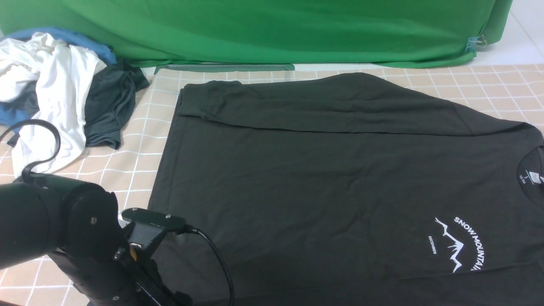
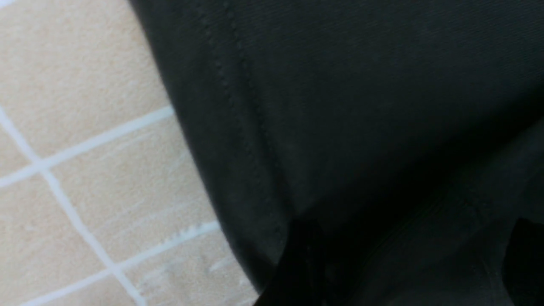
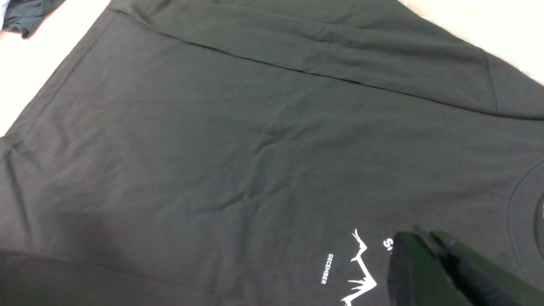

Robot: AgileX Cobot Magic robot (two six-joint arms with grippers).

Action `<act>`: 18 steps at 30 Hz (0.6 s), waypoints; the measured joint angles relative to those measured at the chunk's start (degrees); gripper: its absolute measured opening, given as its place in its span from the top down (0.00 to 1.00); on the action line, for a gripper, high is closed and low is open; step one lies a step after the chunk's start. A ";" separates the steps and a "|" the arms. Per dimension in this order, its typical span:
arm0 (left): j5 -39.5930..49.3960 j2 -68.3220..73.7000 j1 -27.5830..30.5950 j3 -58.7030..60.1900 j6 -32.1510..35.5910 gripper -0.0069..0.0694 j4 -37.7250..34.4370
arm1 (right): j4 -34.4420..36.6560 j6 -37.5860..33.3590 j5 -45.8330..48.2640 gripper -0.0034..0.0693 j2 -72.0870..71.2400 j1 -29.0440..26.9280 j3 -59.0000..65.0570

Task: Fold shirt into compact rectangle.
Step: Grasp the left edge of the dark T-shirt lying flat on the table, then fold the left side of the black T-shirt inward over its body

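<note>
Beneath the left tool (image 2: 408, 259), jaws apart over the hem, the shirt (image 1: 318, 170) lies spread on the desk (image 1: 140, 140). The right tool (image 3: 425, 259) hovers above it, closed and empty. It looks like soft, limp cotton, so pinch the hem corner.

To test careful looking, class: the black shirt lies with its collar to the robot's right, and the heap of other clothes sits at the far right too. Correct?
One thing is wrong. The heap of other clothes sits at the far left, not right. The shirt does have its collar to the right. The front view shows both.
</note>
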 joint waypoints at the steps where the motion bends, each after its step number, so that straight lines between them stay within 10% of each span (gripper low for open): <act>1: -0.14 0.00 0.00 0.00 0.39 0.16 -0.17 | 0.00 -0.02 0.00 0.90 0.00 0.00 0.00; 11: -0.13 3.34 0.00 -0.20 0.69 0.32 0.62 | 0.00 -0.07 0.00 0.90 0.00 0.00 0.00; 18: 5.02 4.36 0.00 -2.99 0.73 0.80 -0.73 | 0.00 -0.08 0.00 0.90 0.00 0.00 0.00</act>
